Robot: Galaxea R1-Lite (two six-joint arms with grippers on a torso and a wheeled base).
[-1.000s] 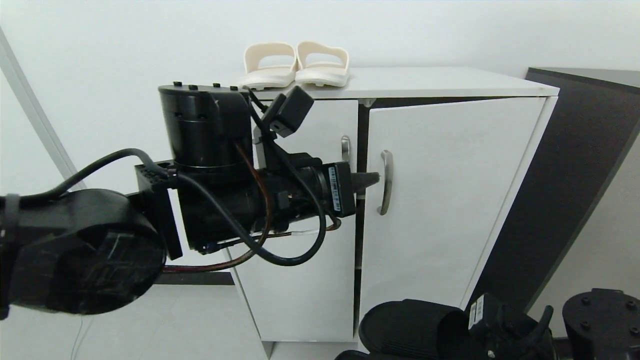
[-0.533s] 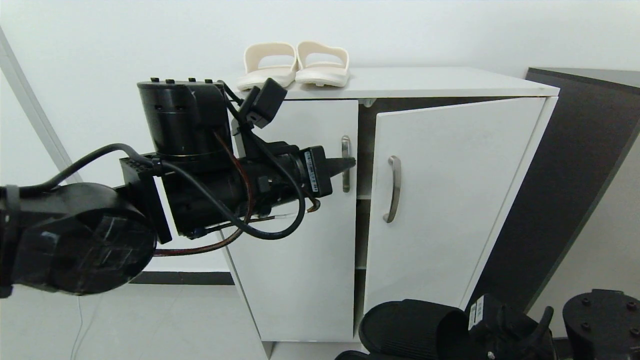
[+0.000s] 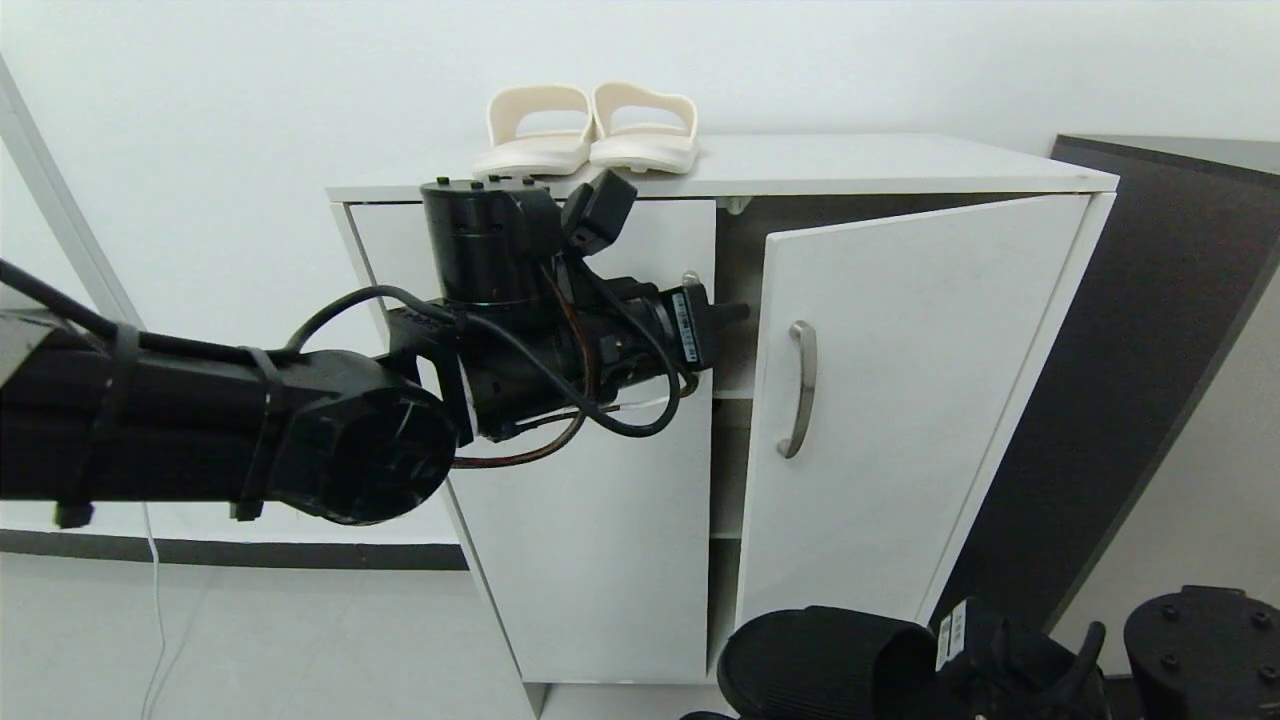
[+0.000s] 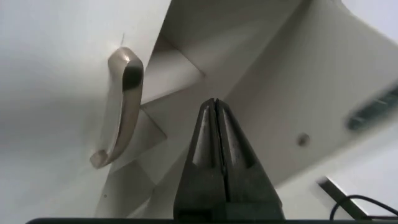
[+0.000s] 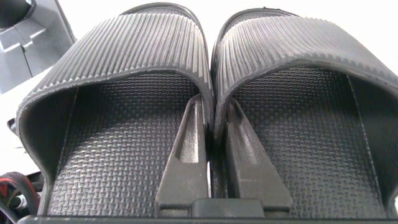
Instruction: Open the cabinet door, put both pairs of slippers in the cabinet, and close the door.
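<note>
Wider goes the right door (image 3: 900, 400) of the cabinet (image 3: 850, 160). Its free edge has swung further out over the last second, and the dark gap beside the left door (image 3: 590, 540) has grown. The left arm has stretched forward too: a second ago its tip sat at the right door's handle (image 3: 800, 388), then it slid back across the left door. Now the left gripper (image 3: 738, 312) pokes into the gap between the two doors, near the cabinet's top edge and apart from that handle. From the wrist, the left gripper (image 4: 215, 102) has its fingers pressed flat together with nothing between them. The left door sits flush and closed. Up top, the cream slippers (image 3: 590, 125) rest side by side on the cabinet's top, toward its left end, toes facing back toward the wall. Down low, in front of the cabinet's bottom right corner, the black slippers (image 3: 820, 655) hang as a pair. The right gripper (image 5: 212, 102) has its fingers clamped on the two inner walls where the black slippers (image 5: 124, 74) meet.
</note>
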